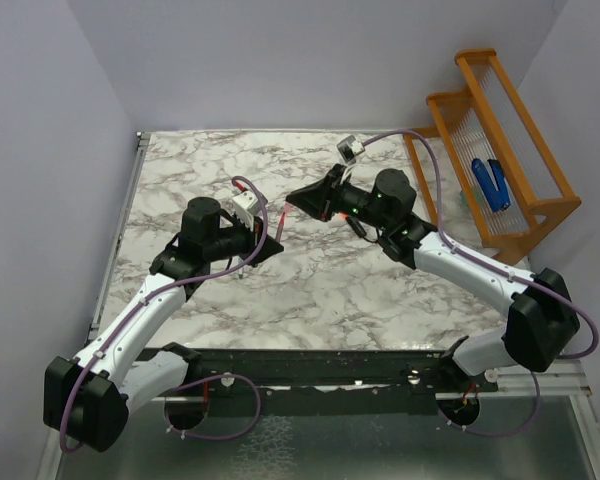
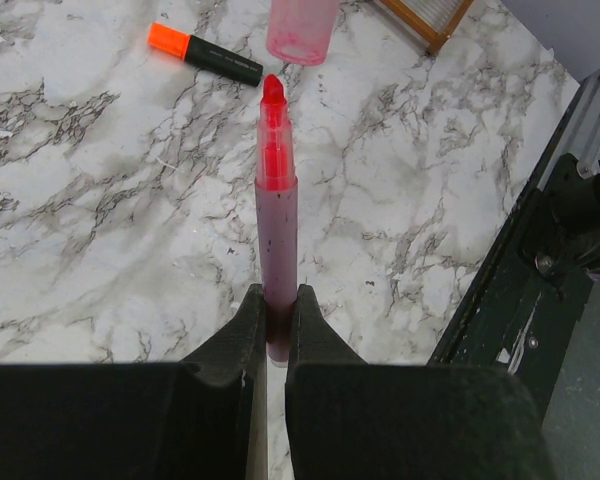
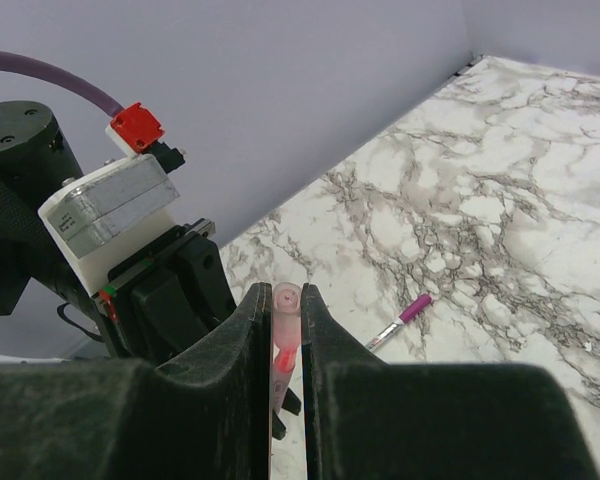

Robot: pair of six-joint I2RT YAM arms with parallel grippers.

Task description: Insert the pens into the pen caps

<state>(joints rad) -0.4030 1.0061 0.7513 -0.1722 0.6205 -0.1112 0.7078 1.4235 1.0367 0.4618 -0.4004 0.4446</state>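
While both arms are stretched over the middle of the marbled surface [image 1: 380, 290], elbows bent and wrists held nose to nose, the slim pink pen [image 2: 277, 220] is clamped by its rear end in the left pincer [image 2: 277, 305]. Its long axis stands crosswise to the fingers, red tip aimed at the pink cap [image 2: 302, 30], just short of its mouth. That cap is squeezed in the right pincer [image 3: 285, 300]. A black marker [image 2: 215, 58] and a whitish pen [image 3: 400, 318] are seen lying flat. Pale lilac walls are seen around, with an orange rack [image 1: 500, 150] at the right.
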